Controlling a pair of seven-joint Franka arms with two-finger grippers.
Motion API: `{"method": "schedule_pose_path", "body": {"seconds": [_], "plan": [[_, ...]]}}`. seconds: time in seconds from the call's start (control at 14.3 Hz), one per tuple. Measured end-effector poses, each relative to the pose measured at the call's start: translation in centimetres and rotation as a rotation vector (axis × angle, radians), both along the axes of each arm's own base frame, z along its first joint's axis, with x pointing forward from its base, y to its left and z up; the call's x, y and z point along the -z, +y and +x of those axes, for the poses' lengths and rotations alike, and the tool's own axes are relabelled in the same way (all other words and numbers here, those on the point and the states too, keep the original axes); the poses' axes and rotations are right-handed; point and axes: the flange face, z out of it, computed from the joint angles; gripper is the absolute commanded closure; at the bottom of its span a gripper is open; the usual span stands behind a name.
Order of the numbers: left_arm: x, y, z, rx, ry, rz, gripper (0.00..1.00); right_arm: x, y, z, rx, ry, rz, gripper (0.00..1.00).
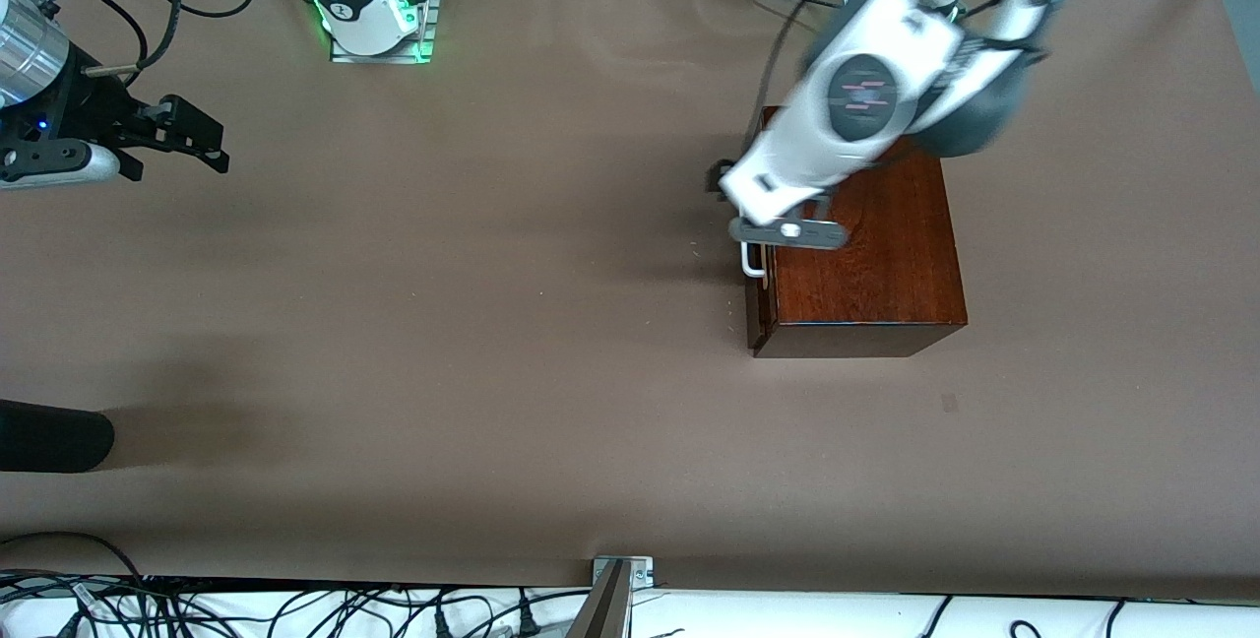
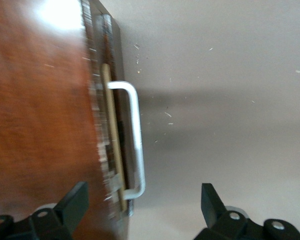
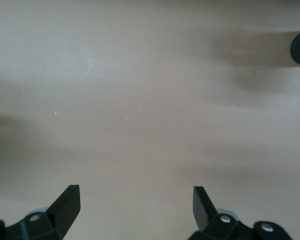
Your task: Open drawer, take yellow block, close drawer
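Now the wooden box [image 1: 866, 254] stands toward the left arm's end of the table, its long axis running nearer-to-farther from the front camera; the drawer [image 2: 112, 140] looks slightly ajar and faces the right arm's end; its white bar handle [image 2: 135, 145] lies below the spread fingers of the left gripper [image 2: 145, 210]; the right gripper [image 1: 192, 136], also spread, waits over bare table [image 1: 492, 372]; no writing is readable.

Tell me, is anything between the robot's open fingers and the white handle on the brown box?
Nothing: in the left wrist view the left gripper hangs open above the drawer's white bar handle, air between them.
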Motion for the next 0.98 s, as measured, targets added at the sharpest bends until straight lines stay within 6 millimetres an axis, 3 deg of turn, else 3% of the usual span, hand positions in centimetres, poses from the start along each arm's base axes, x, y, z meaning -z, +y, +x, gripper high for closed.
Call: {"method": "schedule_pose_path", "body": {"seconds": [0.14,0.28,0.7,0.98], "plan": [[3.0,-2.9,-1.7,0.006,-0.027,0.102,0.00,0.2,0.0,0.1,0.003,0.003,0.000,0.00],[4.8,-4.4,-2.7,-0.004,-0.034,0.153,0.00,0.2,-0.1,0.1,0.004,0.002,0.000,0.00],[9.6,-4.4,-3.3,0.056,-0.117,0.202,0.00,-0.2,-1.0,0.1,0.020,-0.005,0.001,0.00],[11.2,-4.9,-4.1,0.071,-0.135,0.182,0.00,-0.2,-1.1,-0.1,0.022,0.006,0.000,0.00]]}}
